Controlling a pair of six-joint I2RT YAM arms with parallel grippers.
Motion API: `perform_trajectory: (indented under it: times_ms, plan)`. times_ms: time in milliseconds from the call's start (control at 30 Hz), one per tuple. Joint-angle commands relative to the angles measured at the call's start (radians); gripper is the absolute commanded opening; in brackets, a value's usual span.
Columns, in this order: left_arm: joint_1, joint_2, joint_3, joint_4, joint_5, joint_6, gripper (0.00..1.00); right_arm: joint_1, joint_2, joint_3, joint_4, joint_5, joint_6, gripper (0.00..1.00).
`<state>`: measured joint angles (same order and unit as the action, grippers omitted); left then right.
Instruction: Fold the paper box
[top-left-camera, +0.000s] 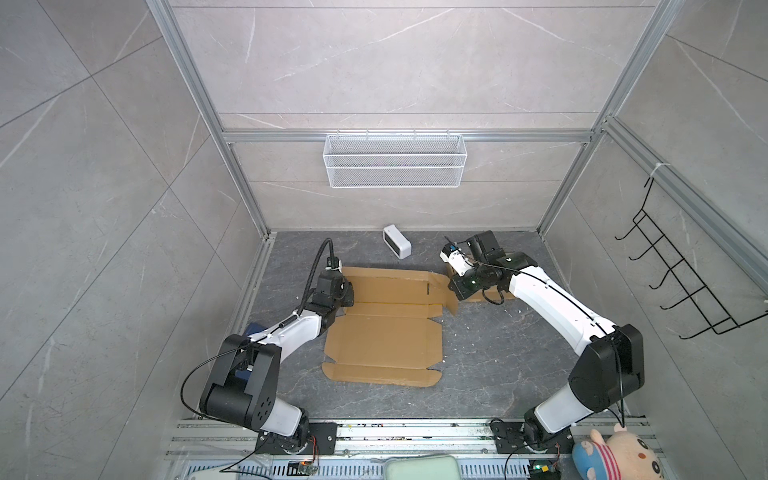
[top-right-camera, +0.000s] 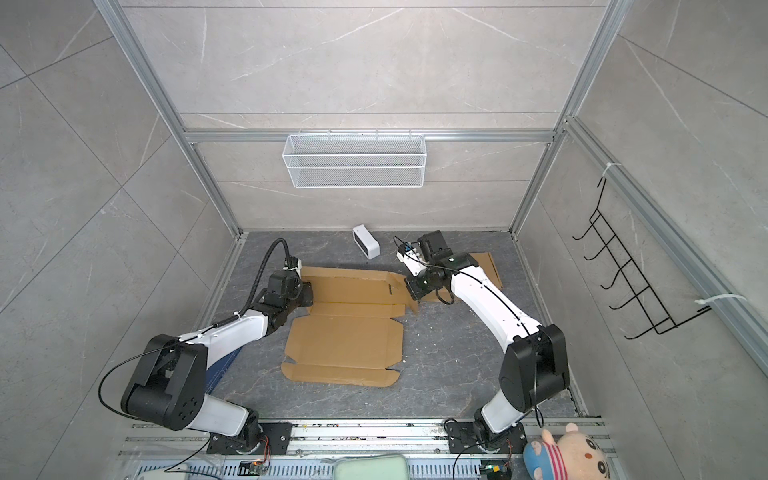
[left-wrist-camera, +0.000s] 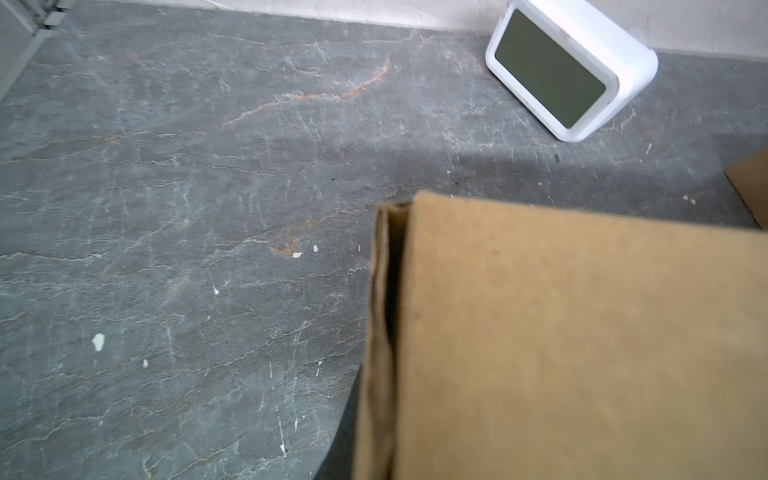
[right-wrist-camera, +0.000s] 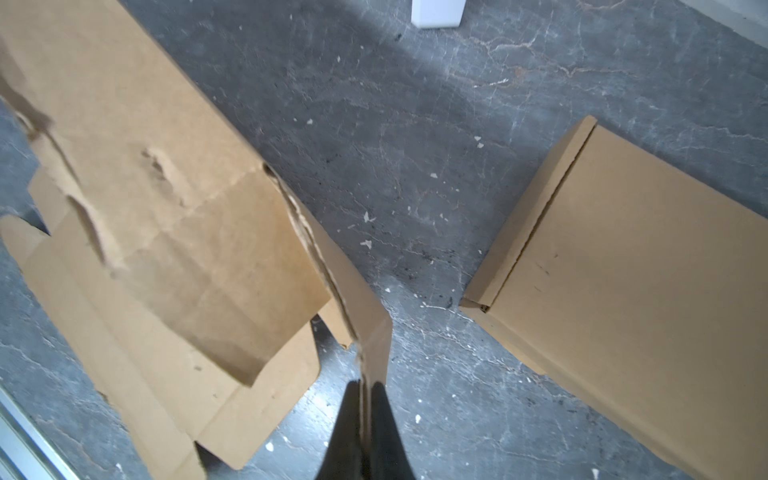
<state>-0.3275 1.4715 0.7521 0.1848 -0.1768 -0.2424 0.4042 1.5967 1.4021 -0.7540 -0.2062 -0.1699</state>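
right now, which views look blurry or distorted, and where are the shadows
Left wrist view: the cardboard sheet near the lens is soft, the white clock sharper, a shadow band on the tabletop between. Right wrist view: the right gripper and torn flap are blurred. Both top views: evenly lit, wide-angle perspective splays the frame posts.

robotics lab test cell: tiled walls (top-left-camera: 395, 62) in an aluminium frame (top-left-camera: 270, 136), left arm (top-left-camera: 291, 330) and right arm (top-left-camera: 548, 307) bolted to a rail (top-left-camera: 415, 432).
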Motion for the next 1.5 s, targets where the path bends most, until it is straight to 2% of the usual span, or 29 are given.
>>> perform_trajectory:
  times_ms: [0, 433, 800, 900, 1000, 1133, 1467]
  plan:
    - [-0.017, -0.051, -0.014, 0.099, -0.025, -0.049, 0.00, 0.028, -0.033, -0.009, 0.047, -0.009, 0.088, 0.04]
    - [-0.027, -0.089, -0.075, 0.165, -0.080, -0.070, 0.00, 0.034, -0.044, -0.003, 0.024, -0.124, 0.239, 0.03]
    - [-0.027, -0.101, -0.102, 0.170, -0.099, -0.063, 0.00, 0.039, -0.126, -0.081, -0.031, -0.145, 0.244, 0.01]
    - [-0.027, -0.102, -0.109, 0.183, -0.093, -0.083, 0.00, 0.039, -0.141, -0.114, -0.011, -0.138, 0.298, 0.01]
    - [-0.028, -0.095, -0.111, 0.193, -0.077, -0.095, 0.00, 0.050, -0.176, -0.187, 0.101, -0.150, 0.421, 0.00]
    - [-0.030, -0.090, -0.113, 0.202, -0.066, -0.098, 0.00, 0.076, -0.197, -0.251, 0.221, -0.099, 0.543, 0.00]
    - [-0.058, -0.078, -0.108, 0.210, -0.059, -0.097, 0.00, 0.206, -0.128, -0.220, 0.272, 0.055, 0.692, 0.02]
